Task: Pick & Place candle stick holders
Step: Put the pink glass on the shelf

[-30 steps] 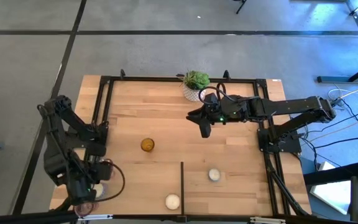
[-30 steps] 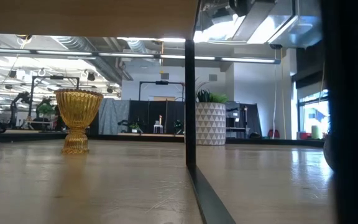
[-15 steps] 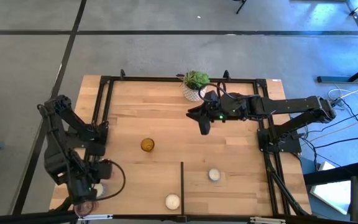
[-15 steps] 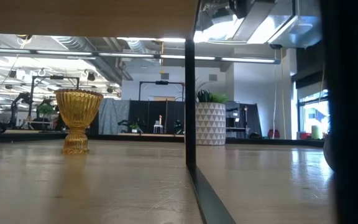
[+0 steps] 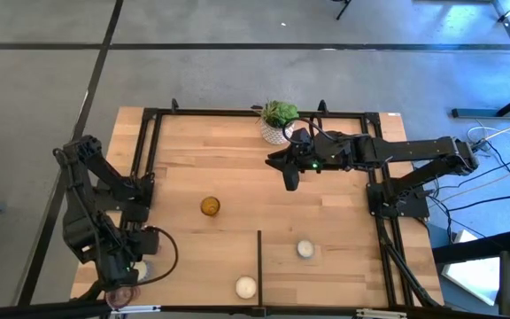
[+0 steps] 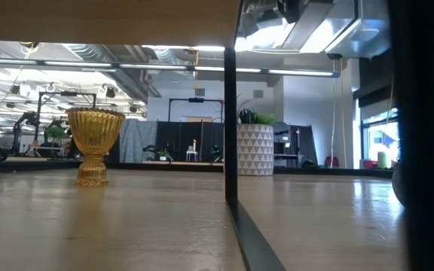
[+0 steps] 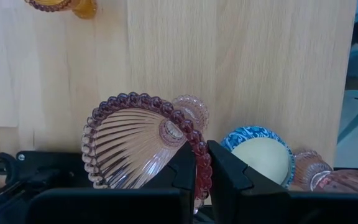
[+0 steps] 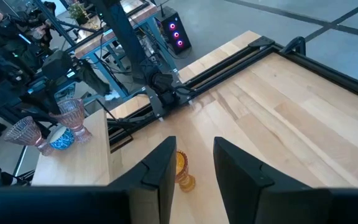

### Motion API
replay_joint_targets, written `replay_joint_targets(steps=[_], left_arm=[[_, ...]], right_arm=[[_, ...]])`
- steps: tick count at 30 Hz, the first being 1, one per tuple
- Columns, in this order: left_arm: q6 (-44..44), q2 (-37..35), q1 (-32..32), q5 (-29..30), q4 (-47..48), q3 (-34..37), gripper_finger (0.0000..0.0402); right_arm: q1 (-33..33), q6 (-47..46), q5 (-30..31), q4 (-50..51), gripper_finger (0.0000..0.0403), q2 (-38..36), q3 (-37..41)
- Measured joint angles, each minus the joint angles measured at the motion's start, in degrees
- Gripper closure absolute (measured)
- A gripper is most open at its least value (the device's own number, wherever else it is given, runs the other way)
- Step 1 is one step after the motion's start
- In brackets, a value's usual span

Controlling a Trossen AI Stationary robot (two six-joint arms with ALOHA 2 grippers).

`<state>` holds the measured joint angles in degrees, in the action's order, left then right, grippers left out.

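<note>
A: What was shown, starting from the largest thing?

B: A wooden table (image 5: 228,168) ringed by a black frame (image 5: 149,142) was seen from above. The right arm (image 5: 414,152) was stretched over its far half, and the left arm (image 5: 91,208) was folded at the near left corner.

A: And the plant?

B: A white pot with a green plant (image 5: 279,121) was set at the far edge, close to the right gripper (image 5: 292,187), whose fingers were parted with nothing between them.

A: Where were the candle stick holders?

B: An amber holder (image 5: 210,206) was stood upright near the table's middle. Two white holders (image 5: 305,249) (image 5: 245,286) were placed on the near side, either side of a black divider bar (image 5: 259,266). A pink glass holder (image 7: 143,146), tilted, was gripped by its rim in the left gripper (image 7: 202,177). Beside it a cream holder (image 7: 261,158) with a blue patterned rim and another pink holder (image 7: 319,177) were seen.
</note>
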<state>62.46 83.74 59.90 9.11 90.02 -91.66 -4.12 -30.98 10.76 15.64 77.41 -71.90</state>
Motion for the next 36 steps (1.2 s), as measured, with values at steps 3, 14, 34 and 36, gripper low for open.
replay_joint_targets(steps=[3, 14, 34, 36], left_arm=[[0.37, 0.0, 0.0, -0.55, 0.0, 0.0, 0.0383], [0.48, 0.0, 0.0, -1.34, 0.0, 0.0, 0.0362], [1.41, 0.04, 0.0, -1.34, 0.0, 0.0, 0.0318], [1.39, 0.39, 0.0, -1.34, 0.02, 0.0, 0.0319]], right_arm=[[0.04, 0.18, 0.04, 0.13, 0.0293, 0.0, 0.0], [0.11, 0.2, 0.13, 1.09, 0.0292, 0.0, 0.0], [0.85, 0.55, -0.33, 1.31, 0.0292, 0.0, 0.0], [0.85, 0.55, -0.33, 1.31, 0.0292, -0.01, 0.0]])
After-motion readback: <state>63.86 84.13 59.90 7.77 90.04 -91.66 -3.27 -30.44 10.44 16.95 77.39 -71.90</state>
